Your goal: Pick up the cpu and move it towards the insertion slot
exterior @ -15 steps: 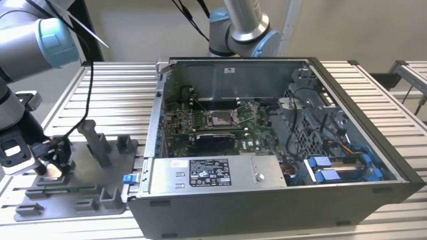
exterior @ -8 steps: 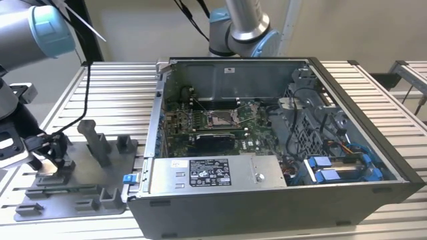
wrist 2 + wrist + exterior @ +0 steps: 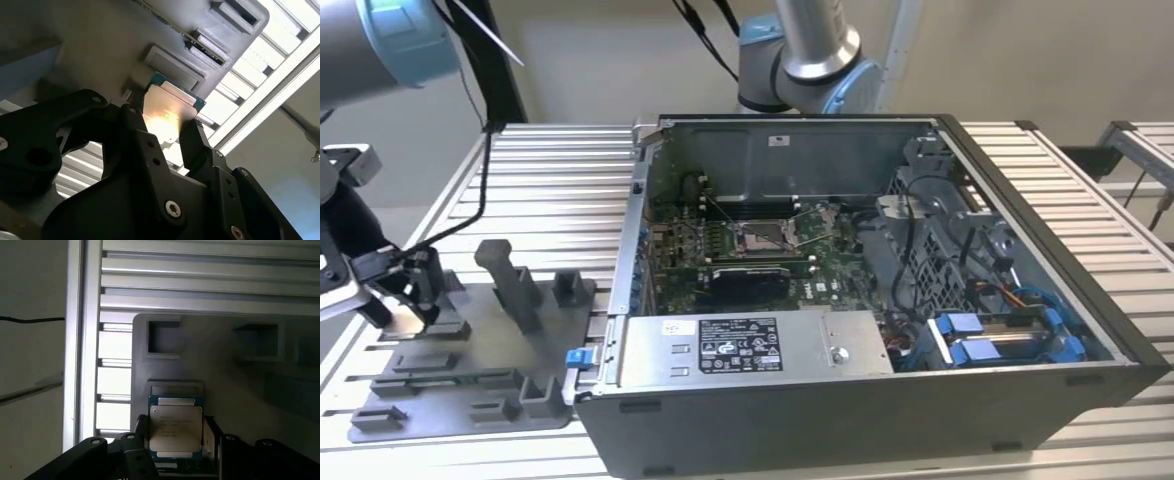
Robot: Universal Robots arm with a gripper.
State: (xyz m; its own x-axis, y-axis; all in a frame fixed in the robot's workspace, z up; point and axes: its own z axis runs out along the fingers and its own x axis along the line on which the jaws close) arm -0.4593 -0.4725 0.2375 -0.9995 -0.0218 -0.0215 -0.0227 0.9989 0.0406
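at nine o'clock in the exterior view, the gripper (image 3: 400,305) clenched the cpu (image 3: 176,432) by opposite edges; probably light, stiff, fragile.

A plain beige wall (image 3: 1014,60) closes the far side of the scene, unevenly lit and with soft shadows. Before it stands a work table (image 3: 547,200) of ribbed aluminium slats, which gleam bright white in the second wrist view. A second slatted table (image 3: 1141,140) stands just apart at the exterior view's right.
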